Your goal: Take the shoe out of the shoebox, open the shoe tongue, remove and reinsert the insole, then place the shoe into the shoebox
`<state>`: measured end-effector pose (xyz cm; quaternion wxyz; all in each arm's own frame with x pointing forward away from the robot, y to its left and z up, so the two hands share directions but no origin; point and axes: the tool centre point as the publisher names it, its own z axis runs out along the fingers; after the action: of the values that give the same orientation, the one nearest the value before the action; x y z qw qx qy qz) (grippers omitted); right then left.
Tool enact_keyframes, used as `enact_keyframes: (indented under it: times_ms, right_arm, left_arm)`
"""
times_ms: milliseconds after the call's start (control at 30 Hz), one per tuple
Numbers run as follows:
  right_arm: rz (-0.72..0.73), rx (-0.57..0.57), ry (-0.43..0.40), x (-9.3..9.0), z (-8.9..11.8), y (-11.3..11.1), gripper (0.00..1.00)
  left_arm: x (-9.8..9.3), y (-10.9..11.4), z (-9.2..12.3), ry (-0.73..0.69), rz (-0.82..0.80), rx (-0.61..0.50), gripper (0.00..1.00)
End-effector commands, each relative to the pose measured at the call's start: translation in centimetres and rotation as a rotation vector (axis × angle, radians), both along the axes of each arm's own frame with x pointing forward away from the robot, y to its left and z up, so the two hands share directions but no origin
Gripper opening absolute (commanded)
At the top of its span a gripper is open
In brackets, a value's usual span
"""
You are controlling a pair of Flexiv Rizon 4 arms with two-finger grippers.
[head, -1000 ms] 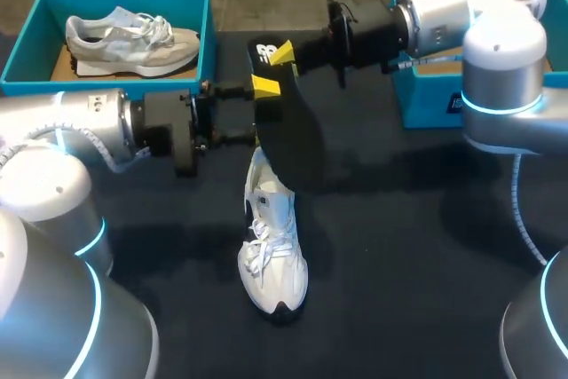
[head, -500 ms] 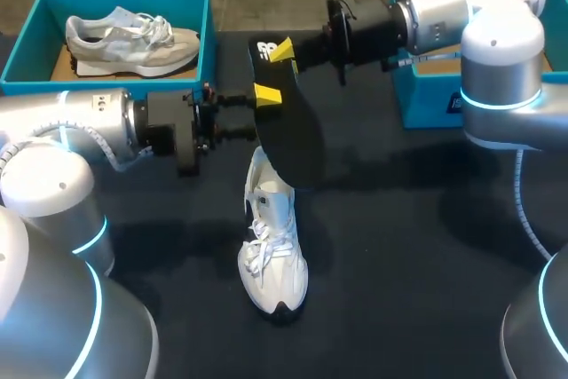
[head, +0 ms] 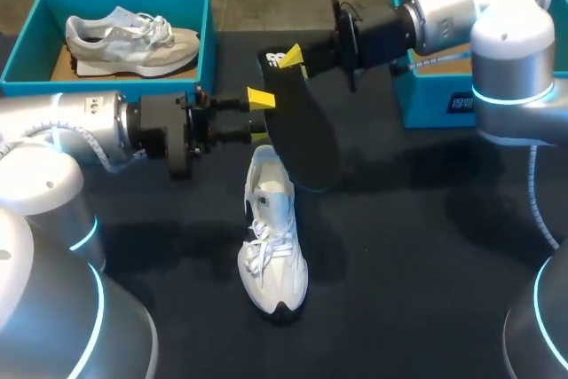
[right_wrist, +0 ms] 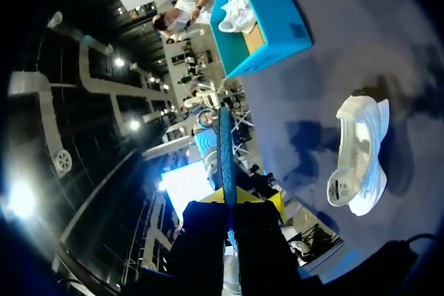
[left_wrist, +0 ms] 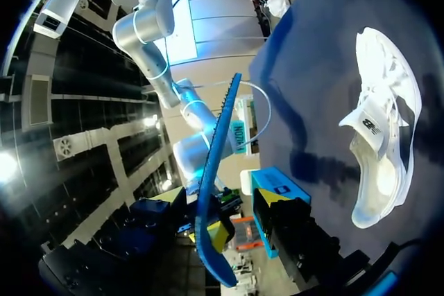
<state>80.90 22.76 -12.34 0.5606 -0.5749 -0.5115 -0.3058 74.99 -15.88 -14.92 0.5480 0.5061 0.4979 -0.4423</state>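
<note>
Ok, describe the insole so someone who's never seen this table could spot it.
On the black table, find the white sneaker lying alone in the middle. Just over its heel end hangs the black insole, pinched at one end by the right gripper. It is the only flat, dark, foot-shaped sheet, held off the table.

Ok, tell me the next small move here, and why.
Probably close the left gripper on the insole's edge while the right one keeps holding it. The right gripper is shut on the insole's upper end, the insole hangs slanted with its lower end near the shoe's heel, and the left gripper stands open around its edge, holding nothing.
</note>
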Motion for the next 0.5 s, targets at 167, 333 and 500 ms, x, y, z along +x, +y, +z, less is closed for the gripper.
enact_keyframes:
  times_ms: [167, 333, 500]
  right_arm:
    - [0.004, -0.011, 0.022, -0.5, -0.1, 0.5, 0.0]
    - [0.005, -0.006, 0.024, -0.5, -0.3, 0.8, 0.0]
    - [0.007, 0.003, 0.022, -0.6, -0.3, 1.3, 0.0]
  left_arm:
    - [-0.8, -0.5, 0.0, -0.013, -0.004, -0.017, 0.6]
    - [-1.0, -0.8, 0.0, -0.024, 0.008, -0.027, 0.44]
    - [-1.1, -1.2, 0.1, -0.021, 0.011, -0.038, 0.4]
